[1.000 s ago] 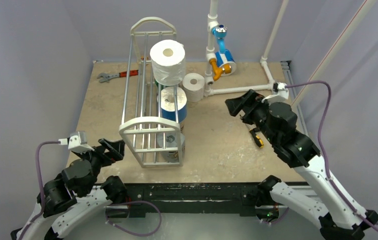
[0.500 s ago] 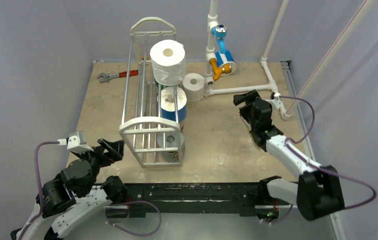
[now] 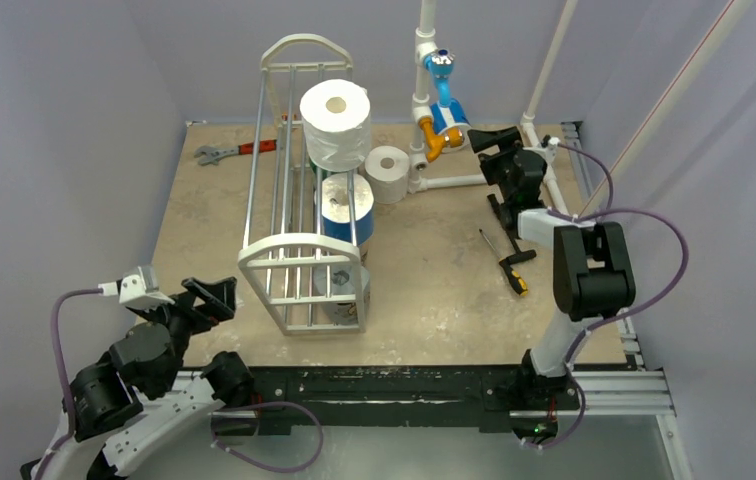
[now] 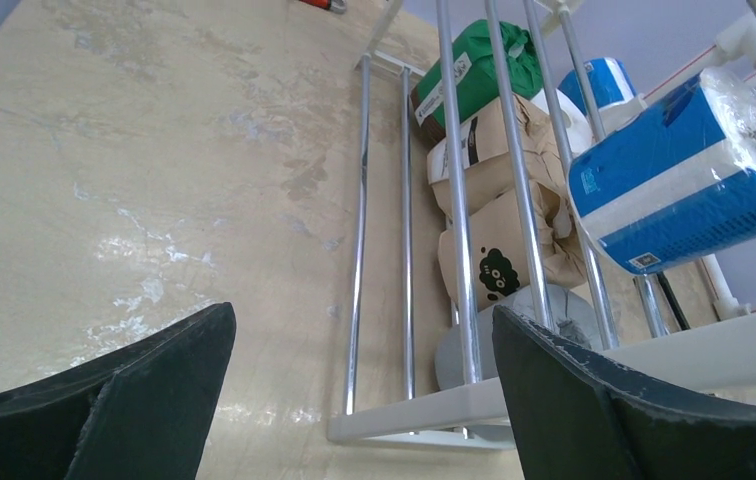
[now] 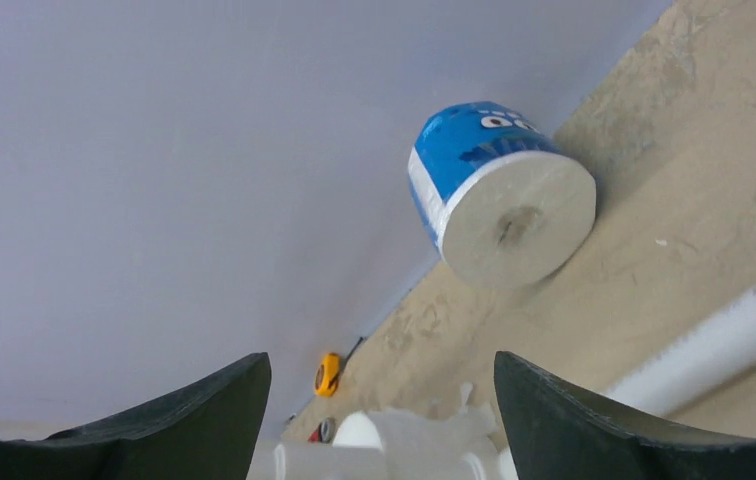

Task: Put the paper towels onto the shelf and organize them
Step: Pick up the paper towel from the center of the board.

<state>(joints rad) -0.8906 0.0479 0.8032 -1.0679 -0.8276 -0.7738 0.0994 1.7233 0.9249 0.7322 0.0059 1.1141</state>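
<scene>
Though near wall (image 5: 154,150), right hand (image 5: 378,368) agape.

A wrench (image 3: 237,151) with a red handle is laid at the far left of the table (image 3: 434,300). A screwdriver (image 3: 510,270) with a yellow and black handle is laid at the right. A white pipe frame (image 3: 459,181) with blue and orange parts is set along the far edge.
</scene>
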